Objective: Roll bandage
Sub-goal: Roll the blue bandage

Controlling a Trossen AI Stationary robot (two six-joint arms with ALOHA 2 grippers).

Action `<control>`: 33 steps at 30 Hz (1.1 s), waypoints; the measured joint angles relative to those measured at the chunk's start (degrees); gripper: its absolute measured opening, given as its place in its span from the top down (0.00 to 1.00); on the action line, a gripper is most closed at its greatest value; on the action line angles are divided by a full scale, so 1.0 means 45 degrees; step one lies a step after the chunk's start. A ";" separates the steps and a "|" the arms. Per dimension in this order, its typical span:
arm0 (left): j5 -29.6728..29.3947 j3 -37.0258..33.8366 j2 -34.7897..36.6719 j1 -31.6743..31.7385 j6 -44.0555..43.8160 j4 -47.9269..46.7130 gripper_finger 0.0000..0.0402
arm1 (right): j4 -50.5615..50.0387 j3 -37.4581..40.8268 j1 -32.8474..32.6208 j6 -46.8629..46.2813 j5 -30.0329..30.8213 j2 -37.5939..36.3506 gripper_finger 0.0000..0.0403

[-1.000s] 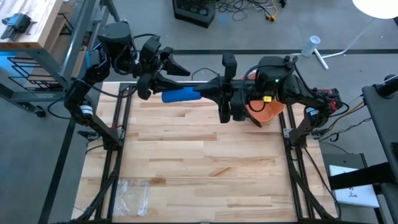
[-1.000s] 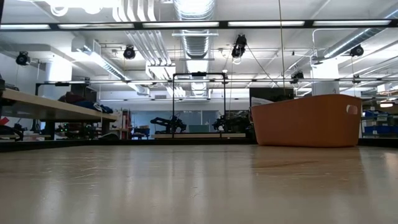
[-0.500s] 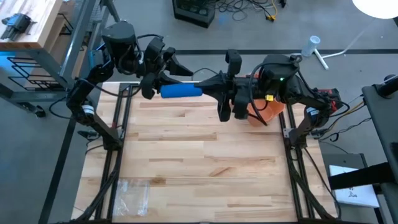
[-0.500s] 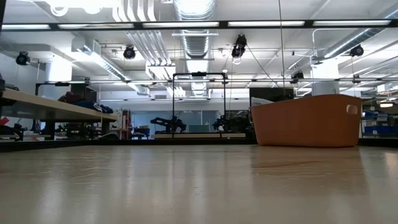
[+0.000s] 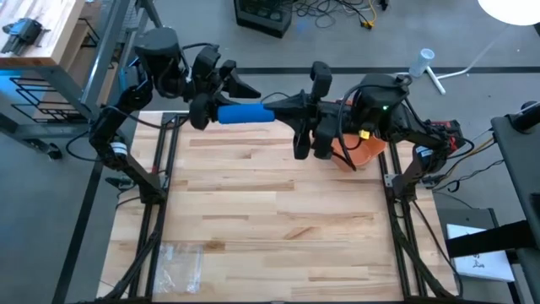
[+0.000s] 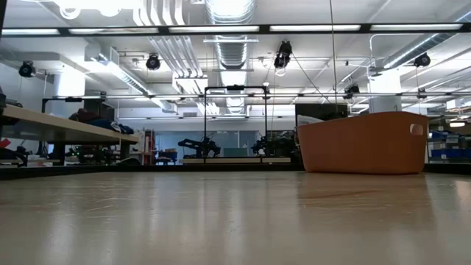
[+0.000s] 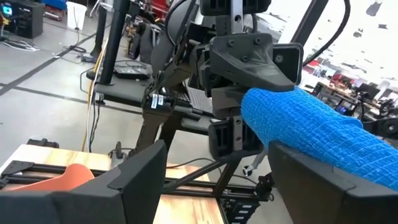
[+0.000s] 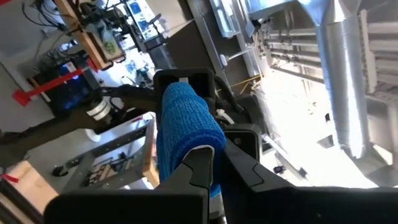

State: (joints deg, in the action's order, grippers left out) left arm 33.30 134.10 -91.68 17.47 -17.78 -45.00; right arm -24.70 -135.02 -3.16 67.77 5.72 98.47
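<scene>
Bandage roll held aloft at the table's far edge.
I see the right gripper (image 5: 272,110) clamped tight on the blue bandage roll (image 5: 246,113); the left gripper (image 5: 221,103) is partly open beside its other end.

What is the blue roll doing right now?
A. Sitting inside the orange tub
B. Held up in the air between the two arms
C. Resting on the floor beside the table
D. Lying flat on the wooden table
B: the blue roll hangs above the table's far edge, with the right end effector pinched on one end and the left end effector partly open beside the other end.
</scene>
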 joint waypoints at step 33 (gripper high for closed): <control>0.1422 0.0011 -0.0907 -0.0010 -0.9452 0.4536 0.48 | 0.2366 -0.0010 0.0039 0.8225 -0.0631 0.0389 0.98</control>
State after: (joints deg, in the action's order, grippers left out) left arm 39.70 134.15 -95.77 17.43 -60.31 -24.59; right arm -14.05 -135.06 -2.98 104.78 2.88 100.22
